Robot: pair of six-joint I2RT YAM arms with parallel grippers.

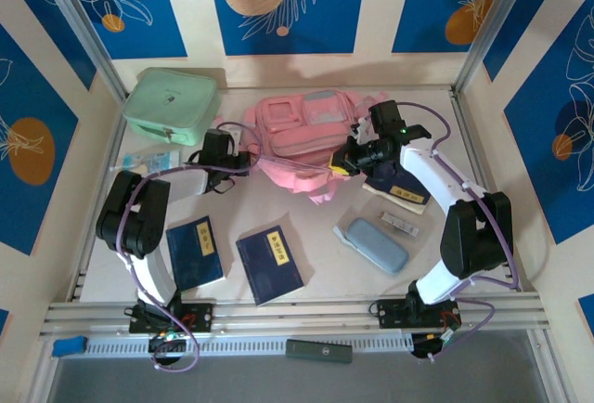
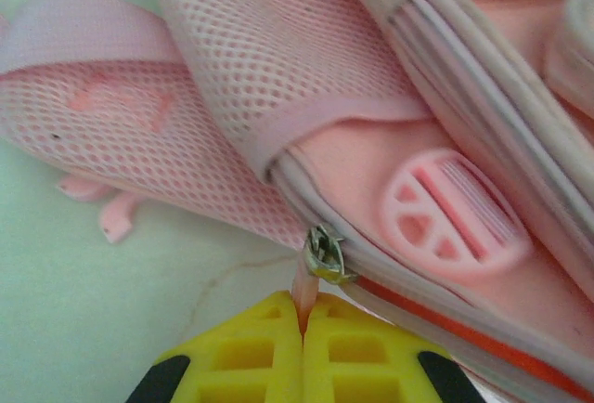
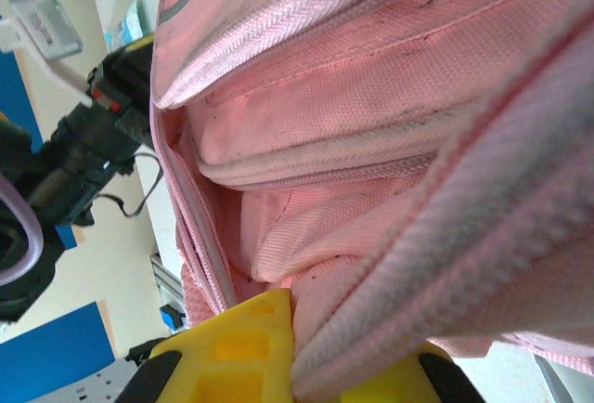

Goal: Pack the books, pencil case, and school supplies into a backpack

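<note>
The pale surface (image 1: 325, 282) is walled on three sides, and its widest bare stretch lies at 6 o'clock, between the books and the pencil case. The pink backpack (image 1: 297, 134) sprawls at 12 o'clock, close up against the far edge, straps trailing toward the centre. A mint-green case (image 1: 172, 104), lid shut, sits at 10 o'clock, against the far-left corner. Two navy books (image 1: 195, 250) (image 1: 269, 264) lie flat at 7 o'clock, near the front rail and apart from each other; a third book (image 1: 399, 191) lies at 3 o'clock, partly under the right arm. The grey-blue pencil case (image 1: 376, 243) rests at 4 o'clock, with the whitish bar of school supplies (image 1: 399, 225) just beside it. The left claw (image 2: 303, 315) is pinched shut on the pink zip pull (image 2: 303, 292) below the metal slider (image 2: 323, 254). The right claw (image 3: 292, 329) is clamped on a fold of the backpack's rim, whose gap shows pink lining (image 3: 278, 236).
</note>
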